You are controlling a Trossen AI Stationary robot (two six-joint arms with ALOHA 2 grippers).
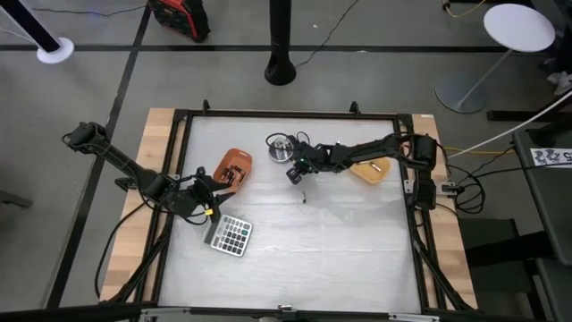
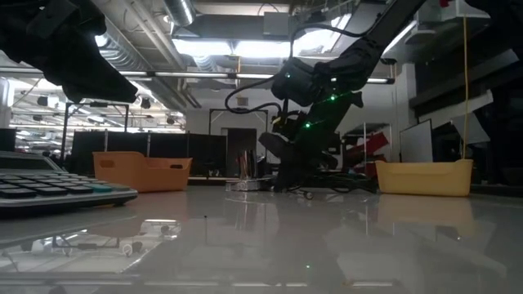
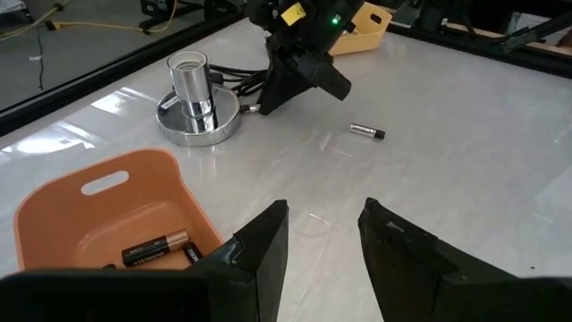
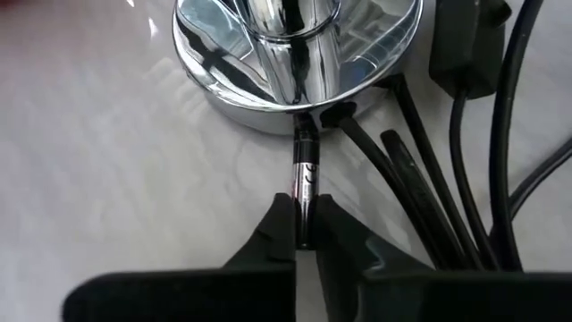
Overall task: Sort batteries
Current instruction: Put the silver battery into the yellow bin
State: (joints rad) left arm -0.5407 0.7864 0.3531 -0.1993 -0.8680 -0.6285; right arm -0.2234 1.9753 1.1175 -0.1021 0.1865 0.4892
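Observation:
My right gripper (image 4: 302, 234) is shut on one dark, silvery battery (image 4: 305, 179) right beside the round silver disc (image 4: 295, 54); in the high view this gripper (image 1: 293, 173) sits at the disc's near side. Another battery (image 3: 366, 131) lies loose on the white table, also seen as a battery (image 1: 304, 197) from above. The orange bin (image 3: 98, 215) holds two or three batteries (image 3: 154, 249) on its floor. My left gripper (image 3: 322, 234) is open, hovering well above the table between the orange bin (image 1: 232, 167) and the calculator (image 1: 230, 234), touching nothing. My right gripper pinches the battery's near end (image 4: 304, 219) between its two fingertips (image 4: 279, 228). The fingers lie along the battery, slanting down toward the disc. The battery sticks out ahead of them, and its far end (image 4: 304, 132) reaches the silver disc's rim.
Black cables (image 4: 447, 170) with a plug run along the table next to the held battery. A yellow bin (image 1: 371, 170) lies under the right arm, right of the disc. The calculator (image 2: 49, 192) is near the left gripper. Bare white table (image 1: 340, 250) spreads toward the near edge.

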